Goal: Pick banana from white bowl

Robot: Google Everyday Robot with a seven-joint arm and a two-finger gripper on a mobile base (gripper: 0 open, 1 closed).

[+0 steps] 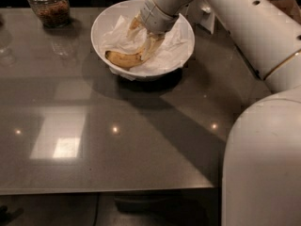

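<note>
The white bowl point(97, 26) stands on the grey table at the back centre, lined with crumpled white paper. The yellow banana point(123, 59) lies in it on the paper, curving from the bowl's left part up to the right. My gripper point(146, 36) reaches down into the bowl from the upper right and sits right over the banana's right end, hiding that end. The banana still rests on the paper.
A glass jar of brown granola point(49, 6) stands at the back left of the grey table point(117, 140). A white card stands behind the bowl at the right. My white arm point(254, 27) and body fill the right side.
</note>
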